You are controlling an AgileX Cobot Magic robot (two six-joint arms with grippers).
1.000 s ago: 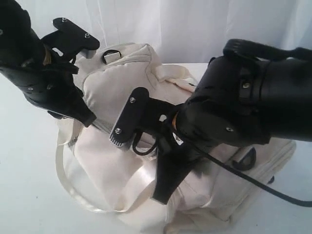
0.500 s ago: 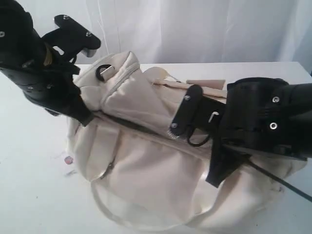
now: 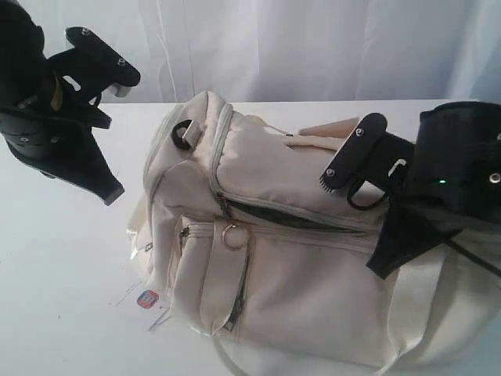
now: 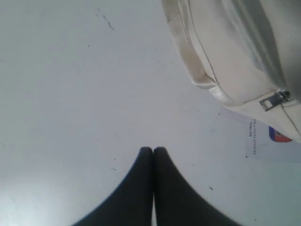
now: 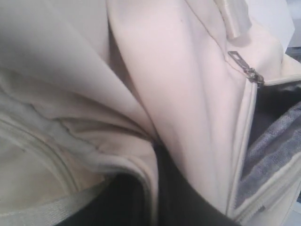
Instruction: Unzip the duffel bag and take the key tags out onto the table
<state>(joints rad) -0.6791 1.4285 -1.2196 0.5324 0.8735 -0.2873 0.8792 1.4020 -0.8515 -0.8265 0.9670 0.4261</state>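
Left hand point(image 4: 153, 150), fingers together, empty above the counter point(image 4: 70, 94). Right hand point(image 5: 154, 188) pinches a fold of the bag point(image 3: 274, 298); the fabric could slip, leaving the zip point(image 5: 244, 66) half shut.

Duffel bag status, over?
Left pincer shut, empty, over white tabletop. Right pincer pressed into cream fabric duffel bag, grip unclear. Top zip partly open, grey lining showing; key tags unseen.
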